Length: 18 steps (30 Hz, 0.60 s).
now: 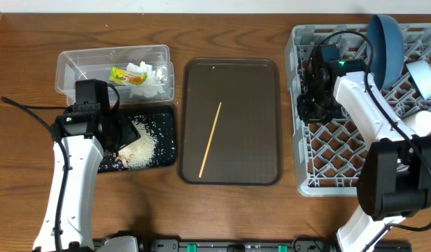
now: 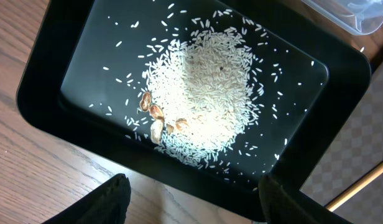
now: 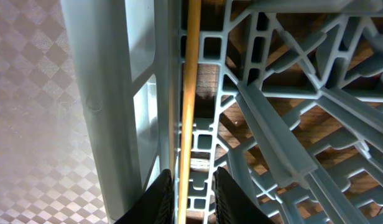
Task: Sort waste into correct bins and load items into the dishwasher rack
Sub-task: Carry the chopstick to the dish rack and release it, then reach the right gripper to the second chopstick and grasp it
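Overhead, I see one chopstick (image 1: pixel 210 140) on the brown tray (image 1: pixel 257 91), only the right wrist view shows my right gripper (image 3: pixel 190 180) letting go of a second chopstick (image 3: pixel 191 93) at the rack (image 3: pixel 104 124) wall, left gripper (image 2: pixel 194 186) spread wide over rice (image 2: pixel 207 99) in the black tray (image 2: pixel 73 81).

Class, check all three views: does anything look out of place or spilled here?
One wooden chopstick lies alone, slanted, on the brown serving tray, while a second chopstick is at the dishwasher rack. The rice sits inside the black tray.
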Tool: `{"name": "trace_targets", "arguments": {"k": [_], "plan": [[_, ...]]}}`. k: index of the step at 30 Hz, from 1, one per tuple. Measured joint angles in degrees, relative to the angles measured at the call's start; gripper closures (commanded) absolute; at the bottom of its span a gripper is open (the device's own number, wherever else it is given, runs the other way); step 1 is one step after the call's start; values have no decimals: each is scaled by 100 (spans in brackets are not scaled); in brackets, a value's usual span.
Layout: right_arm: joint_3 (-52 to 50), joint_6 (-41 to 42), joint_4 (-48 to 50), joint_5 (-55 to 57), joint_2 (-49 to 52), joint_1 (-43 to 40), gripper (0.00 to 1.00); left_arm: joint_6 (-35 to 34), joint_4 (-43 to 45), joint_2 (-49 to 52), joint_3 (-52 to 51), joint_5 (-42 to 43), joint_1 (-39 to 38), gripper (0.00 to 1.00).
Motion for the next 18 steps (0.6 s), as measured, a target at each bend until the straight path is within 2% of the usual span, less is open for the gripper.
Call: {"name": "trace_targets", "arguments": {"k": [4, 9, 13, 18], "plan": [[0, -26, 81, -4, -223, 0, 75, 2, 0, 0, 0, 0, 0, 30], [17, -142, 546, -90, -981, 13, 58, 0, 0, 0, 0, 0, 0, 30], [111, -197, 977, -310, -1585, 129, 56, 0, 0, 0, 0, 0, 0, 30], [162, -149, 1178, -774, -1655, 544, 50, 0, 0, 0, 0, -2, 0, 30]]}}
